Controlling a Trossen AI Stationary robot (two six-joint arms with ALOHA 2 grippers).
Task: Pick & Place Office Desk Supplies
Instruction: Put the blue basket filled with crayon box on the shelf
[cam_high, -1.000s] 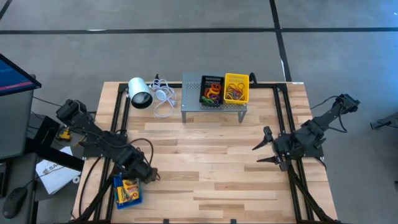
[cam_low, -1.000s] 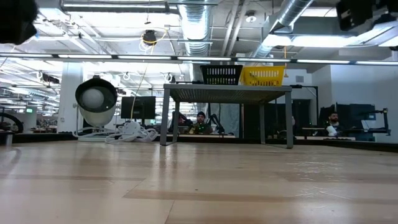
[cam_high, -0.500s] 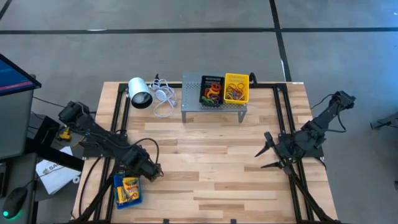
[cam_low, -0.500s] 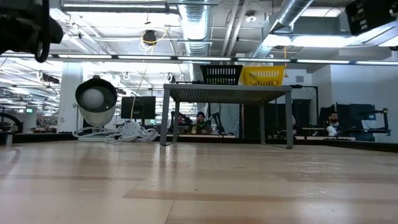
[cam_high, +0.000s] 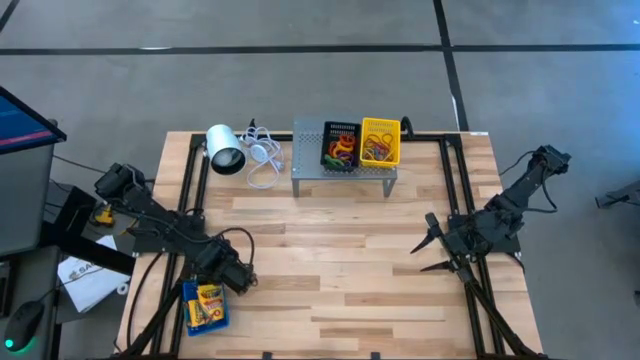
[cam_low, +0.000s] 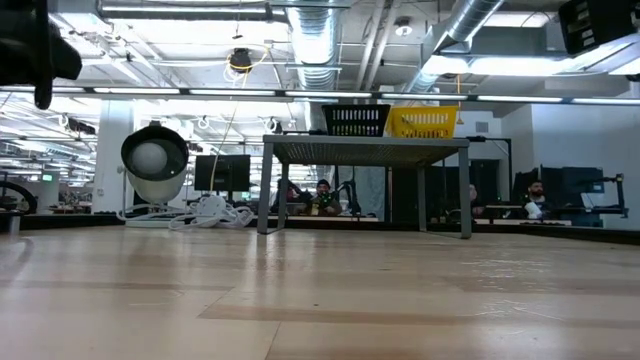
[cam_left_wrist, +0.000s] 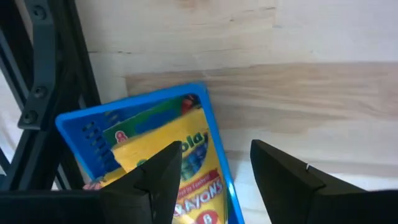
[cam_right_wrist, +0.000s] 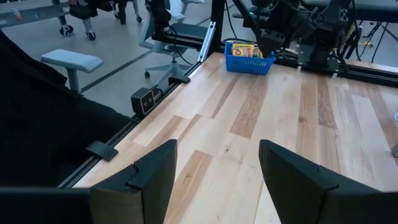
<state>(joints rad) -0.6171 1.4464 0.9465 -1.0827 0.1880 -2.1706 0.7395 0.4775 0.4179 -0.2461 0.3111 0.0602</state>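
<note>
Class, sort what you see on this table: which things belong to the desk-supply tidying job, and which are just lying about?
Job:
- blue bin with crayon boxes
- black bin with rubber bands
- yellow bin with rubber bands
- left gripper, open over the blue bin

Lying about:
- white cylinder and its cable
- grey stand under two bins

A robotics lab in an open-plan industrial office: exposed ceiling ducts (cam_low: 320, 40) and strip lights run overhead, people (cam_low: 322, 197) sit at monitors behind the wooden tabletop (cam_high: 330, 270), and rolling office chairs (cam_right_wrist: 163, 25) stand on bare grey concrete.
</note>
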